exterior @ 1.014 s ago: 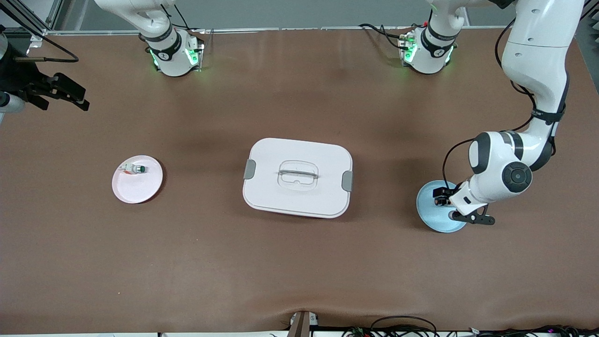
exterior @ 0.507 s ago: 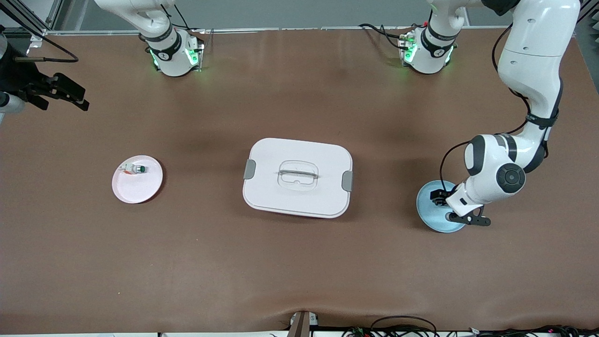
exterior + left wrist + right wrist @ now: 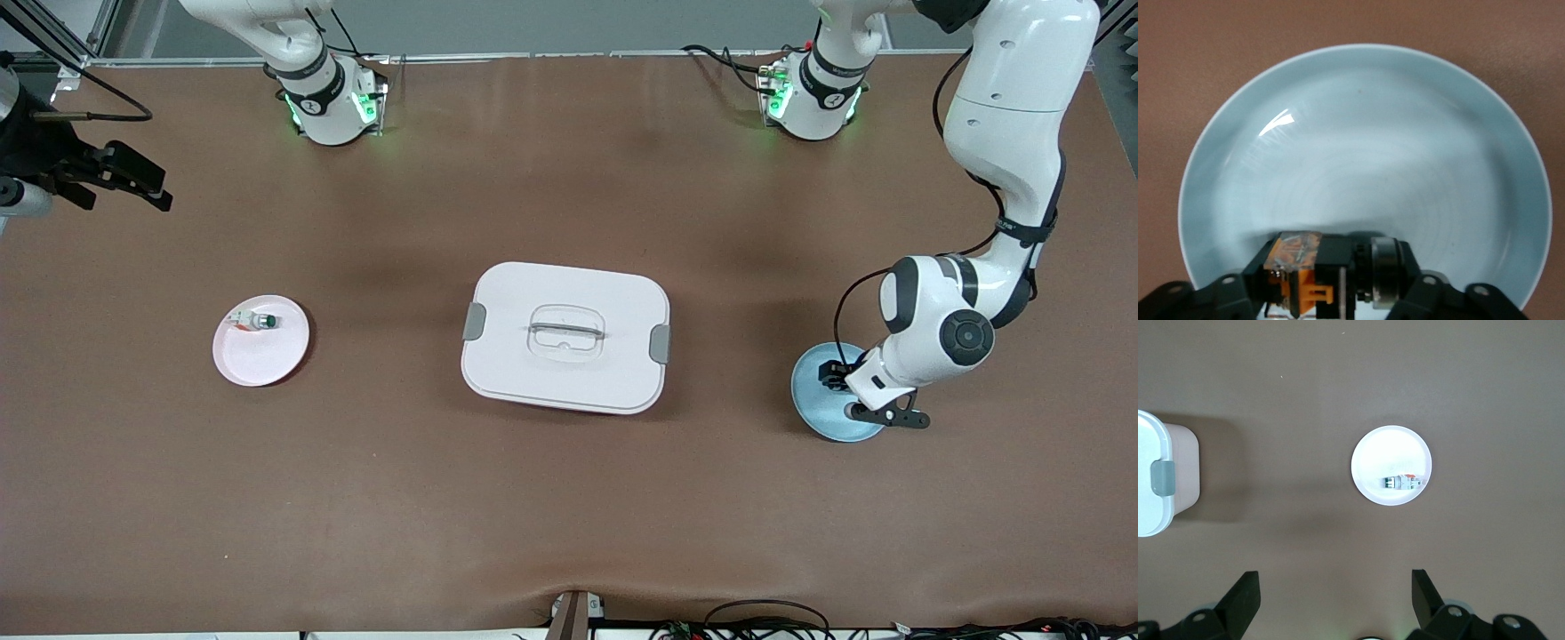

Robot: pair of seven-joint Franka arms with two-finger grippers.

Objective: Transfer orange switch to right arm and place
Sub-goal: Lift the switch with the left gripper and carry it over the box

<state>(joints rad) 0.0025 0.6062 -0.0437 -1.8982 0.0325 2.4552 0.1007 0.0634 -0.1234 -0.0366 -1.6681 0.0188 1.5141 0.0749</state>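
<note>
The orange switch (image 3: pixel 1313 272), black-bodied with orange parts and a metal ring, lies on its side in the pale blue plate (image 3: pixel 1365 133). The plate sits toward the left arm's end of the table (image 3: pixel 813 411). My left gripper (image 3: pixel 1335 283) is down in the plate (image 3: pixel 836 380), with its fingers still wide apart and closing on either side of the switch. My right gripper (image 3: pixel 151 188) waits high over the right arm's end of the table. Its fingers (image 3: pixel 1245 593) are wide apart and empty.
A white lidded box (image 3: pixel 565 338) with grey latches stands mid-table, also in the right wrist view (image 3: pixel 1151 513). A pink plate (image 3: pixel 262 360) toward the right arm's end holds a white-bodied switch with a green cap (image 3: pixel 258 321), seen too in the right wrist view (image 3: pixel 1401 482).
My left arm's wrist has lowered slightly over the blue plate, then nearly stopped. The right arm, plates and box have not moved.
</note>
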